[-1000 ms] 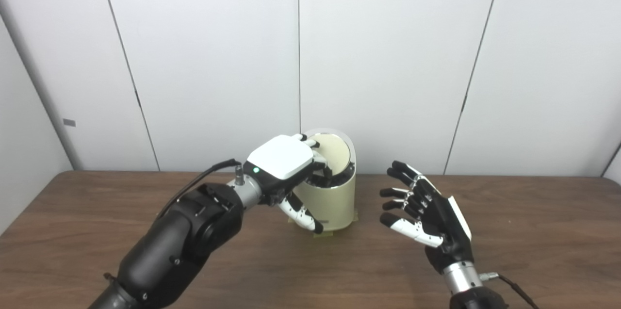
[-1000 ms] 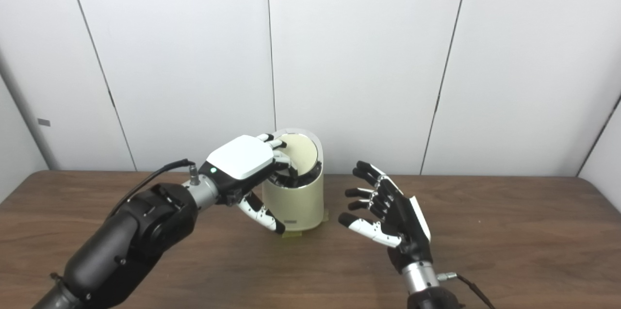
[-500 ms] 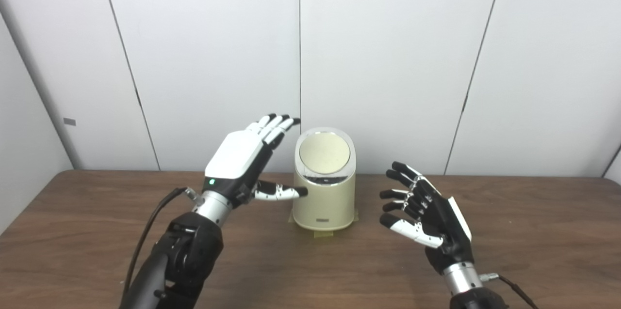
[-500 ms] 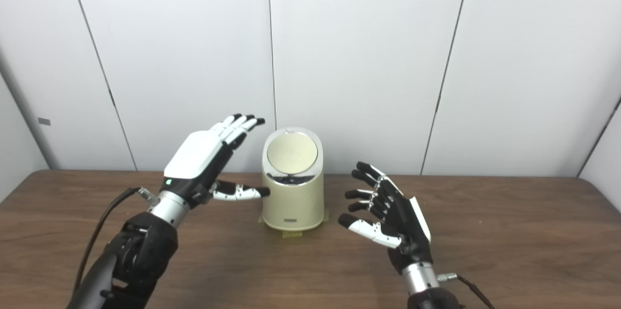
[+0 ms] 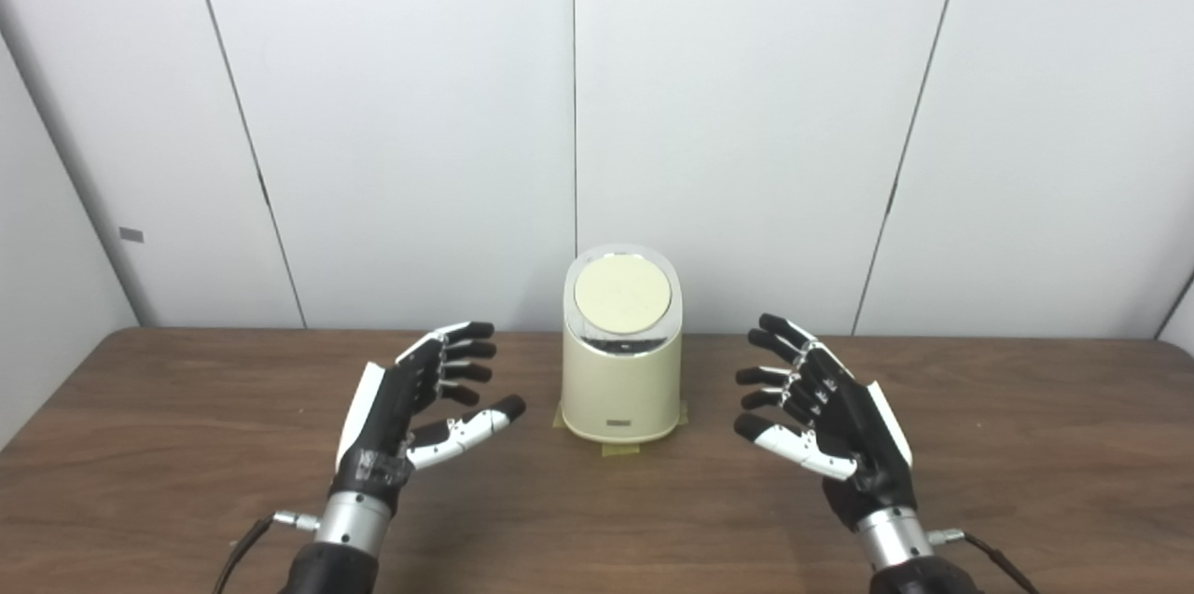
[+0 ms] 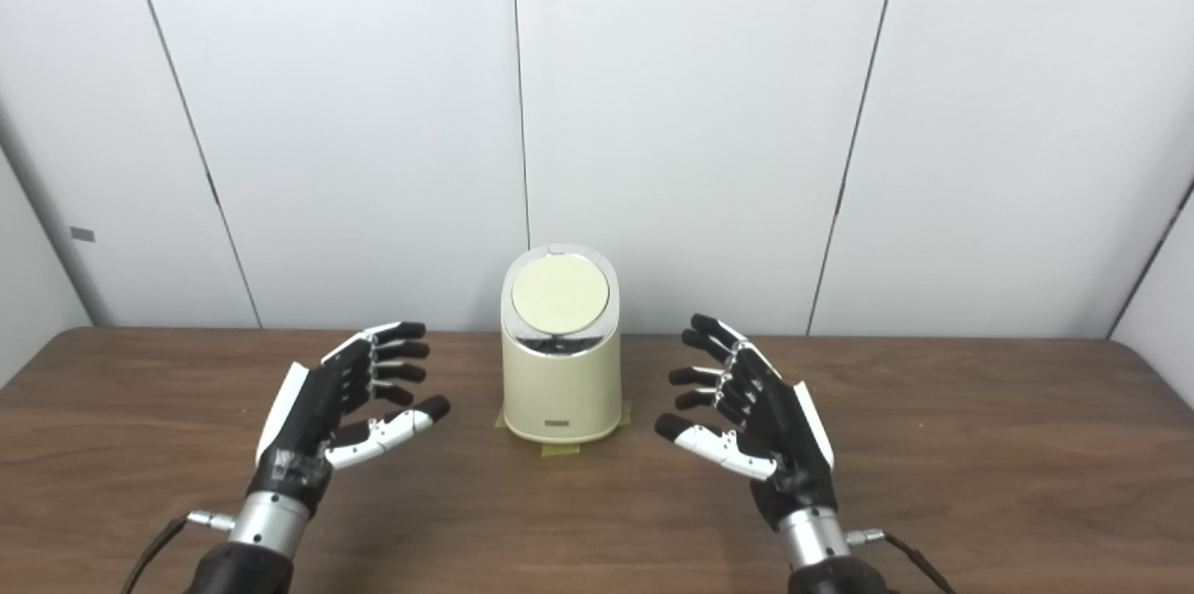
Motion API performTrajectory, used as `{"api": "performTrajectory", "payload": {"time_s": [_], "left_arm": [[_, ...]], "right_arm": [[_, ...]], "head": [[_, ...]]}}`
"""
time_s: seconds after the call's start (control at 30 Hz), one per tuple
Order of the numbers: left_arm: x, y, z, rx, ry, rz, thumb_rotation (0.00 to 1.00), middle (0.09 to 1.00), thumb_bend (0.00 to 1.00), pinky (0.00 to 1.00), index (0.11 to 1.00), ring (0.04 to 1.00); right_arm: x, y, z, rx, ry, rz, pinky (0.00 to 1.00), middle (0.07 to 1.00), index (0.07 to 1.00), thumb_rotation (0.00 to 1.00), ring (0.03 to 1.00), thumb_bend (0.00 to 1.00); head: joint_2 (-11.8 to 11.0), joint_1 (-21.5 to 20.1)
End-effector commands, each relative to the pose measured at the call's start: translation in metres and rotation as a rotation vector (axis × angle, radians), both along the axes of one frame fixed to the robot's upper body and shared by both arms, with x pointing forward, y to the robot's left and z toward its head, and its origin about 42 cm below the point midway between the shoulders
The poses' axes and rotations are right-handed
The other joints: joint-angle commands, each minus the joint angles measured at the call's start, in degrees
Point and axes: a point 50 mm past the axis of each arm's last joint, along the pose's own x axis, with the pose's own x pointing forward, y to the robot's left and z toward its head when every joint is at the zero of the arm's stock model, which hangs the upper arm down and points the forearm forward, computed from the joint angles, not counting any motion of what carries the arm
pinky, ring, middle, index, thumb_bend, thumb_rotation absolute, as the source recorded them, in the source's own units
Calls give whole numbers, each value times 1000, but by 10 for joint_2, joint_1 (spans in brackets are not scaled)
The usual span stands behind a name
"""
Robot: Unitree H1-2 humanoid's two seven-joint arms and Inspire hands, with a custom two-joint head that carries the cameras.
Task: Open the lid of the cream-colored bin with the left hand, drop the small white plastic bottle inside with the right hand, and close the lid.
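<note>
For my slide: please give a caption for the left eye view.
Both open hands, left and right, flank the closed bin.

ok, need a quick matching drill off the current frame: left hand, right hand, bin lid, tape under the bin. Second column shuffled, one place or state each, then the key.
Column 1
1. left hand
2. right hand
3. bin lid
4. tape

Column 2
A. closed, flat on top of the cream bin
B. open, empty, on the picture's right of the bin
C. pokes out from under the bin's base on the table
D. open, empty, on the picture's left of the bin

Pairs: 1-D, 2-B, 3-A, 4-C
</note>
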Motion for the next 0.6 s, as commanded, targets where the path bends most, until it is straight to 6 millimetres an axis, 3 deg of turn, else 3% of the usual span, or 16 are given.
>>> {"api": "performTrajectory", "payload": {"time_s": [0.0,0.17,0.57], "left_arm": [[4,-4,14,-66,-57,-22,226,716,719,552,765,646],[2,1,4,-131,-37,-41,236,715,706,511,761,645],[5,6,8,-167,-30,-45,175,725,683,530,751,665]], "right_arm": [[5,0,22,11,-84,-3,530,804,803,248,643,893],[5,-2,18,14,-87,-13,523,805,797,242,645,892],[1,-4,15,34,-67,-38,532,808,793,247,653,903]], "head": [[0,0],[0,0],[0,-6]]}}
